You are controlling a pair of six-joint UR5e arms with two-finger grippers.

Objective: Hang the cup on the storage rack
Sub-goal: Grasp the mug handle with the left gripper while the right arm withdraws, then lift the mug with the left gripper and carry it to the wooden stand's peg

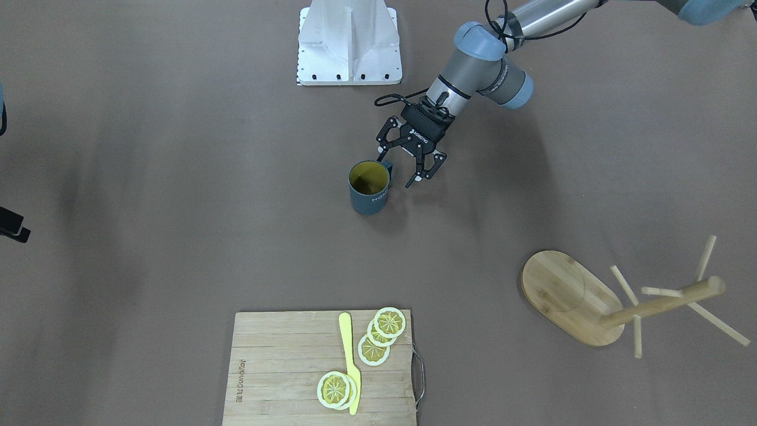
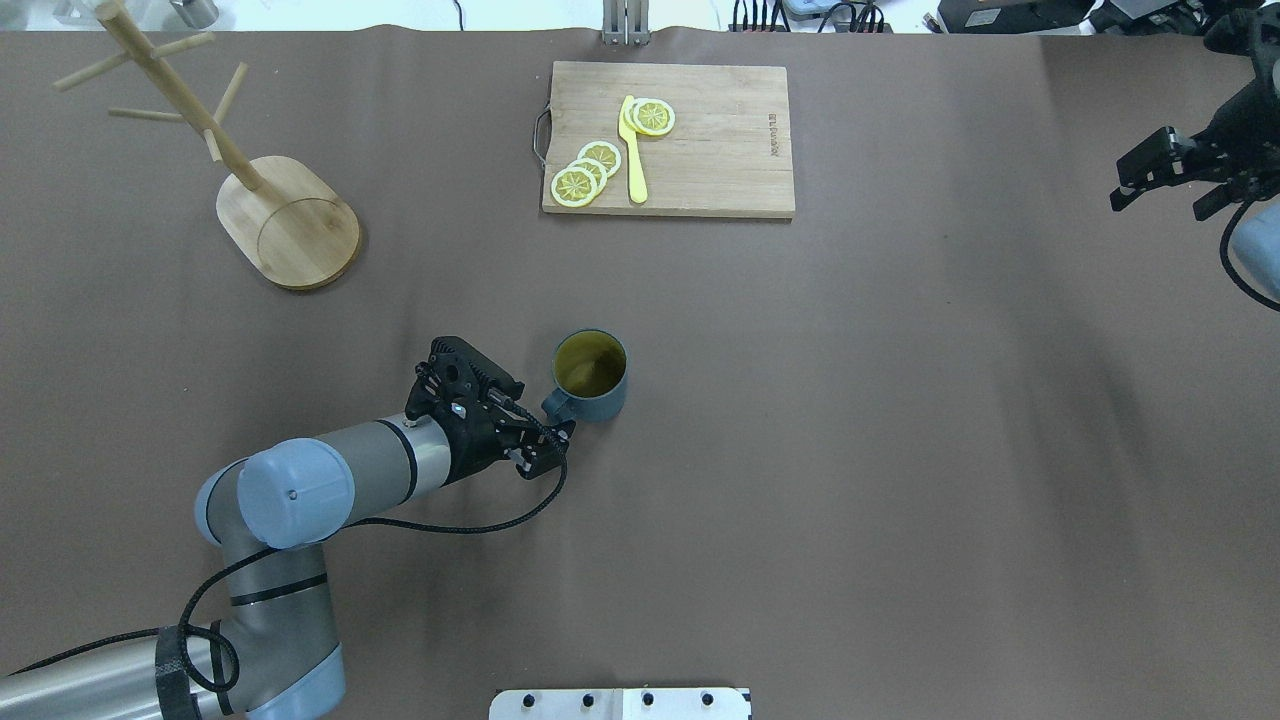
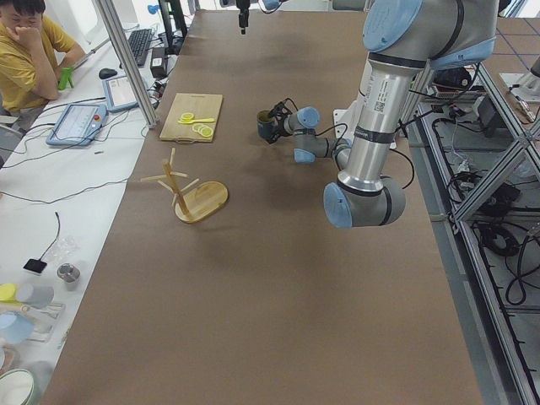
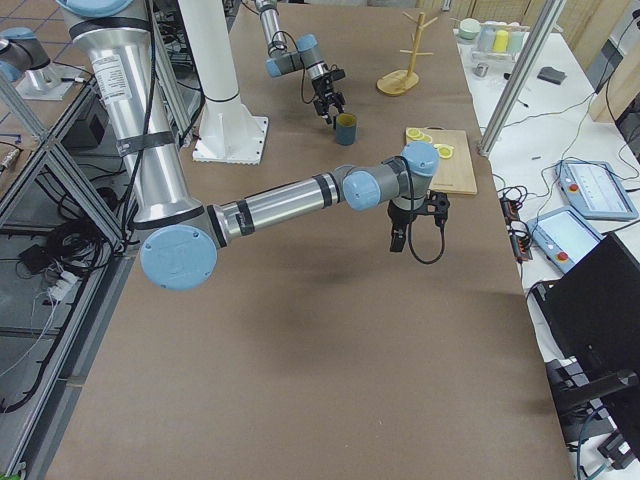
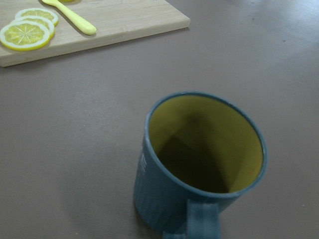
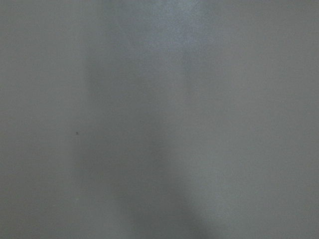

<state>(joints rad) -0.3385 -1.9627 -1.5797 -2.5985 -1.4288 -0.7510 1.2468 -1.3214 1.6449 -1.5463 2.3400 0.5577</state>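
The left gripper [image 1: 397, 175] stood open astride the handle of the blue-grey mug [image 1: 369, 195]; an off-centre pinch could have twisted or toppled it; the mug tree [image 1: 568, 293] offered only thin pegs.

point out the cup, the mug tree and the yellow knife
cup [image 2: 590, 375], overhead exterior view, its yellow inside
mug tree [image 2: 290, 225], overhead exterior view, its oval base
yellow knife [image 2: 633, 155], overhead exterior view, its middle

I see the round dark blue-grey mug [image 1: 371, 201] with yellow interior and white lettering, the pale tan bamboo mug tree [image 1: 559, 290], and yellow, white-rimmed flat lemon slices [image 1: 374, 350]
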